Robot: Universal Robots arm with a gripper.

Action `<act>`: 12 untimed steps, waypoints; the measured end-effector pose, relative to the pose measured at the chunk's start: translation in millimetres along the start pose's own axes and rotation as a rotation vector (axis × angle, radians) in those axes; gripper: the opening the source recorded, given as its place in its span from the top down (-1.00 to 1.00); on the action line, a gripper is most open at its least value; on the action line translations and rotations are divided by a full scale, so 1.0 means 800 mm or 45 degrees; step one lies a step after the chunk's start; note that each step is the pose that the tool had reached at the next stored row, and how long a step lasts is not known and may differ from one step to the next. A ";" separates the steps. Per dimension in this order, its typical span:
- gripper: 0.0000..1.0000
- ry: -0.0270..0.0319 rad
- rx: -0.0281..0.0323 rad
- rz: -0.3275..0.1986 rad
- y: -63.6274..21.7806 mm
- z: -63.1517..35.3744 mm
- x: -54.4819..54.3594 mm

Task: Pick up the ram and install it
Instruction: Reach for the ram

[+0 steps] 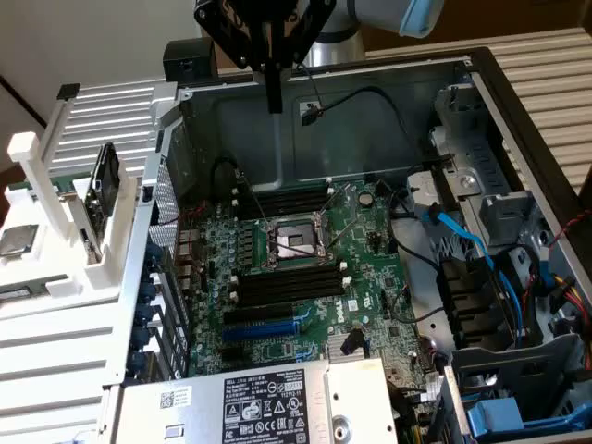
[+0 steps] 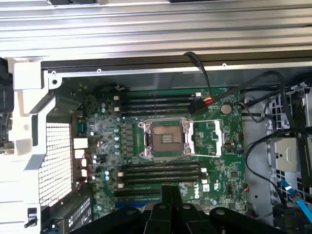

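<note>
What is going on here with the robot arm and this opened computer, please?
The robot arm's tool hangs shut, apparently holding nothing, above the open computer case and its motherboard. The ram stands in a white rack outside the case, at the exterior view's left, well apart from the tool. The long black memory slots beside the processor socket are empty, so no ram is installed yet.

Pale wall (image 1: 83,42), slatted white surface (image 1: 550,79)
</note>
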State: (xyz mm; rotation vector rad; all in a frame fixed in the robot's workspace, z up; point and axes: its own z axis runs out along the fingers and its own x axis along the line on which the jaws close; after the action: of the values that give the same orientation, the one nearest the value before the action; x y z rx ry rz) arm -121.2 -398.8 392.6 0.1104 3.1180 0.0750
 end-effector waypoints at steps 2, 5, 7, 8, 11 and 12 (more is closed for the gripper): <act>0.80 0.0001 0.0000 0.000 0.000 0.000 0.000; 0.80 0.0001 0.0001 0.000 0.000 0.000 0.000; 0.80 0.0000 0.0000 0.000 0.000 0.000 0.000; 0.80 0.0001 0.0000 0.000 0.000 0.000 0.000; 0.80 0.0000 0.0000 0.000 0.000 0.000 0.000; 0.80 0.0000 0.0000 0.000 0.000 0.000 0.000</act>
State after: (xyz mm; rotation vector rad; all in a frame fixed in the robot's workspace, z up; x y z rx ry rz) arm -121.2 -398.8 392.6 0.1104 3.1180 0.0751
